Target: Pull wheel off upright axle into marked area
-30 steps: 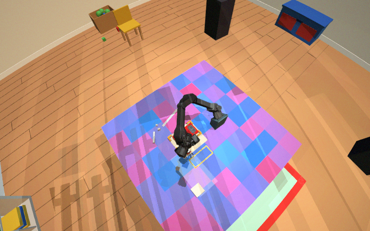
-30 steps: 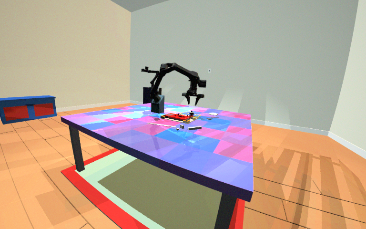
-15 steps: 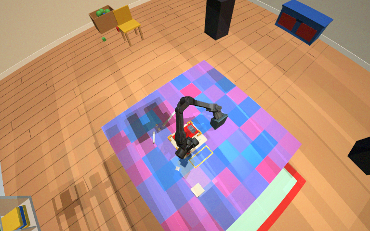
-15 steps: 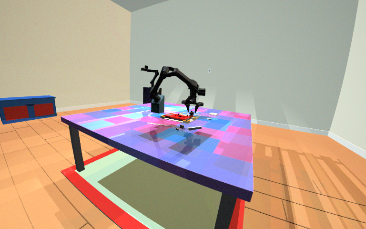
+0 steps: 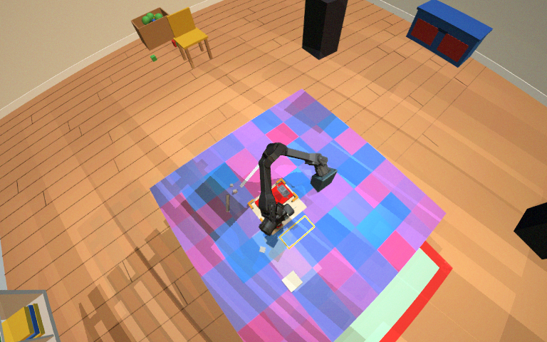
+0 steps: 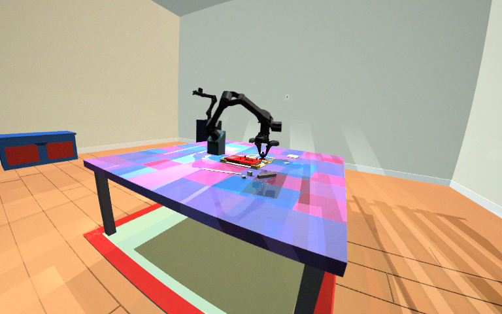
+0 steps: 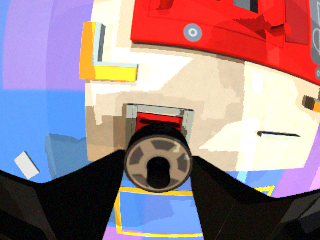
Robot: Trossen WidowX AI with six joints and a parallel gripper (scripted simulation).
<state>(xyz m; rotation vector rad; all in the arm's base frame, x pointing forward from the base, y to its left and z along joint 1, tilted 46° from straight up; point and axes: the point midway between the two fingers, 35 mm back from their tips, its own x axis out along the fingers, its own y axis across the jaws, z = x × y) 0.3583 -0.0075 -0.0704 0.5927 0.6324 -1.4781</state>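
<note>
The wheel (image 7: 181,159) has a dark tyre and a light spoked face, and sits on the upright axle (image 7: 158,175) at the edge of the cream board (image 7: 225,110) (image 5: 299,206). My gripper (image 7: 158,159) (image 6: 263,154) points down, with one fingertip against each side of the wheel; it is shut on the wheel, low over the board. In the top view the wrist mostly hides the wheel. The marked area is a yellow outline (image 5: 292,226) (image 7: 160,234) on the table just beside the board's edge, and nothing lies in it.
A red panel (image 5: 278,196) (image 7: 165,31) lies on the board, with orange corner brackets (image 7: 107,73) around it. A small white block (image 5: 262,249) (image 7: 26,165) and a cream square (image 5: 292,281) lie nearby. A grey bar (image 5: 228,203) (image 6: 267,175) and small blocks lie on the board's other side.
</note>
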